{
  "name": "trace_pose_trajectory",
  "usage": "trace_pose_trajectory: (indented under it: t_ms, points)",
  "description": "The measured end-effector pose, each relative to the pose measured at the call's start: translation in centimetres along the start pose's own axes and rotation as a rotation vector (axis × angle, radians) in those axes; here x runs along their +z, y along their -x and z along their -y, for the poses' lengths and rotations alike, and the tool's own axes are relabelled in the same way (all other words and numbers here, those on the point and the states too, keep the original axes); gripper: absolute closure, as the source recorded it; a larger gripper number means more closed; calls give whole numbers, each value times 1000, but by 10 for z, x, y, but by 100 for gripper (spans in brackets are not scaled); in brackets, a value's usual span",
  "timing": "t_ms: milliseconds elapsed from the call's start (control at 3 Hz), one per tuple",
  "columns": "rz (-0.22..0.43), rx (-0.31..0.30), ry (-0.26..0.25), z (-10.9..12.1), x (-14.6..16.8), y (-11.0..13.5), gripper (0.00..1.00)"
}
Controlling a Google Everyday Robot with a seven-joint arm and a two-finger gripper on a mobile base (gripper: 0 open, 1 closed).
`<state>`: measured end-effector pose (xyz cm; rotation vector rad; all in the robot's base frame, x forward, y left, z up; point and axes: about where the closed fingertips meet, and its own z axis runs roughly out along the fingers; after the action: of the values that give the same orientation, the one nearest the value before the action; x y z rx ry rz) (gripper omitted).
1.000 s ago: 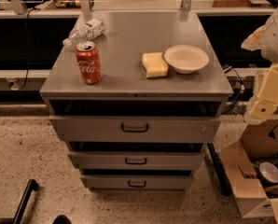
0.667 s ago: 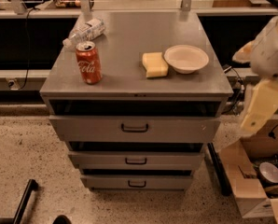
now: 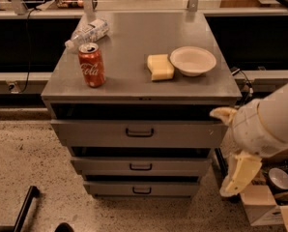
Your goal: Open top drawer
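top drawer (image 3: 95,133) juts slightly out; pincer (image 3: 220,152), fingers (image 3: 240,170) apart, hovers just beside its right end.

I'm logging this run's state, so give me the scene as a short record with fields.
top drawer: front faces camera, handle untouched
end effector: right of cabinet, level with top drawer, apart from handle
cabinet top: red can upright, bottle lying, yellow sponge beside white bowl
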<state>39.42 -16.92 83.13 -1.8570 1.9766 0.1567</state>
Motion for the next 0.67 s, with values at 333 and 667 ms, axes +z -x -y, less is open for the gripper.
trace_pose_trajectory:
  t_ms: [333, 667]
  points:
    - [8, -77, 9, -5, 9, -5, 0]
    - [9, -97, 22, 3, 35, 6, 0]
